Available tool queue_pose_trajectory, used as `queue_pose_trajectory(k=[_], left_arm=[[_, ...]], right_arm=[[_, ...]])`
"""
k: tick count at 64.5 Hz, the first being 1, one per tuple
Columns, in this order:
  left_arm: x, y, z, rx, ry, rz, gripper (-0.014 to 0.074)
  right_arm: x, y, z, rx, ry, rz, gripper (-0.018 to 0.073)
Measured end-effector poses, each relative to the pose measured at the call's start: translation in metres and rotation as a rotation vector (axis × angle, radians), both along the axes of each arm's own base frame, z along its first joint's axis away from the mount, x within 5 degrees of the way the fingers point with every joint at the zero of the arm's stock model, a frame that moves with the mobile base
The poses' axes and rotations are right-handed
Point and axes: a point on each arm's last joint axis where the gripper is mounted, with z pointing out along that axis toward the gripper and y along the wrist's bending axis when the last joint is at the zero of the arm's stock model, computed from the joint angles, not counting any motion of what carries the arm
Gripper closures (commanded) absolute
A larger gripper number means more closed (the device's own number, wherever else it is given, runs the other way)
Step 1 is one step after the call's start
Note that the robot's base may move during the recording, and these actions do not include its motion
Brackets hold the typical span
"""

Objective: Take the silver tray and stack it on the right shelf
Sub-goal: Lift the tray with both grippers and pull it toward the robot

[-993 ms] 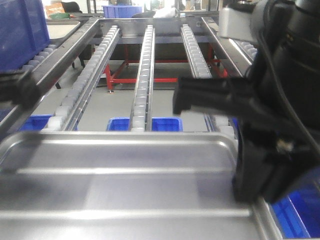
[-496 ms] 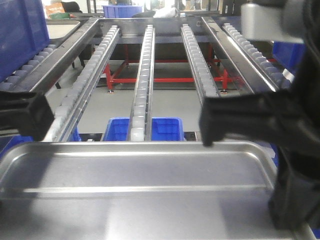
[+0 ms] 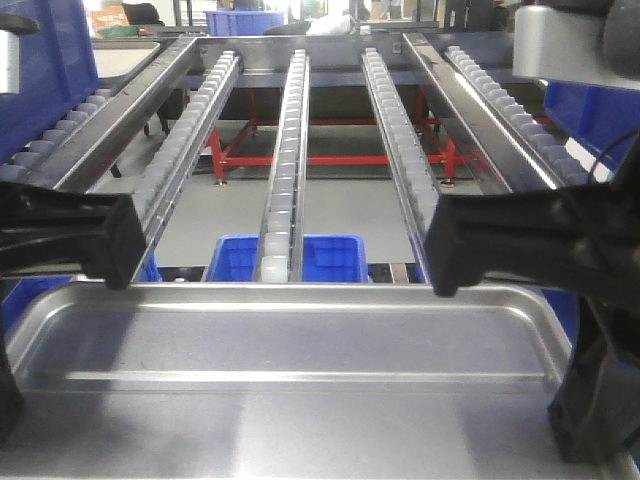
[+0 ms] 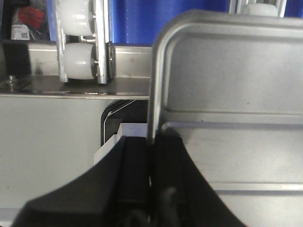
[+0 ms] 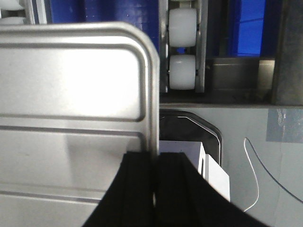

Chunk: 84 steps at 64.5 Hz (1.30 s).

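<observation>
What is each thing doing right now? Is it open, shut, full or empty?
silver tray: empty, gripped at both side rims.
left gripper: shut on the tray's left rim.
right gripper: shut on the tray's right rim.
right shelf: no tray on its rollers.
blue bin: below the shelf, open-topped.

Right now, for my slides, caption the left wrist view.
Left gripper pinches the silver tray by its rim, white rollers behind.

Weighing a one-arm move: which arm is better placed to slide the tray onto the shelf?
Neither alone: left gripper and right gripper each clamp a side rim of the tray, squarely facing the shelf.
</observation>
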Motion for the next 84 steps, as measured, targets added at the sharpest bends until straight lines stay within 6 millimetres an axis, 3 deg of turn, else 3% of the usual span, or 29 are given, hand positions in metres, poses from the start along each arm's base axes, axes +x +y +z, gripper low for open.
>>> queue_pose_trajectory(k=[84], left_arm=[[-0.0071, -0.0045, 0.0004, 0.011, -0.019, -0.043, 0.0689]], right_arm=[[-0.0010, -0.0015, -0.0016, -0.012, 0.011, -0.006, 0.0501]])
